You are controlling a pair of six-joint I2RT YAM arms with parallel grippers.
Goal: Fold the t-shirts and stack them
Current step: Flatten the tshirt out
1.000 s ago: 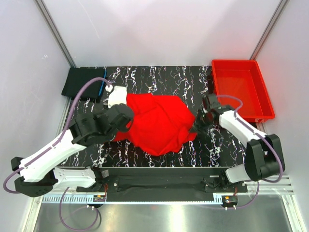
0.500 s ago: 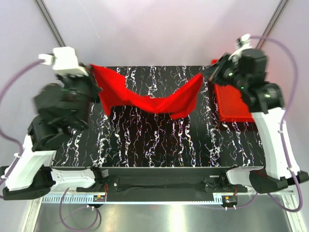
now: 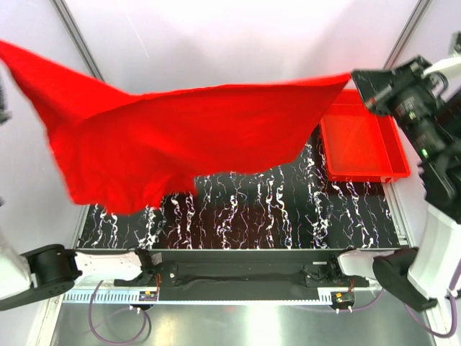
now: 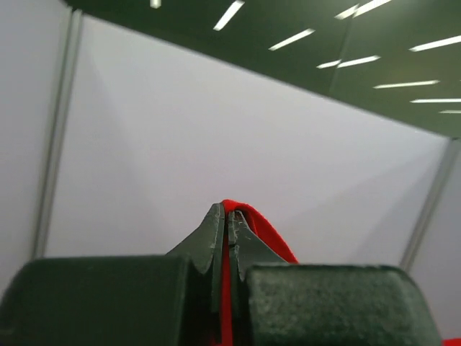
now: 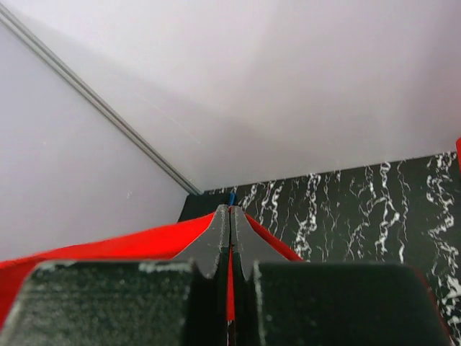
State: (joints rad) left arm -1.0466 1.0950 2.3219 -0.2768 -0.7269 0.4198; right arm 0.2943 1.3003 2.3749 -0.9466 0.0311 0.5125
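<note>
Your red t-shirt [image 3: 180, 144] hung high above the table [image 3: 288, 209]; it was pulled out wide — its long side ran left to right. The left gripper [image 4: 227, 216] was pinched shut on one end; the right gripper [image 5: 230, 215] was pinched shut on the other; the left was nearer the top camera. The cloth looked bright, soft and spread open — one loose part sagged lower on the left; the table lay below it.
</note>
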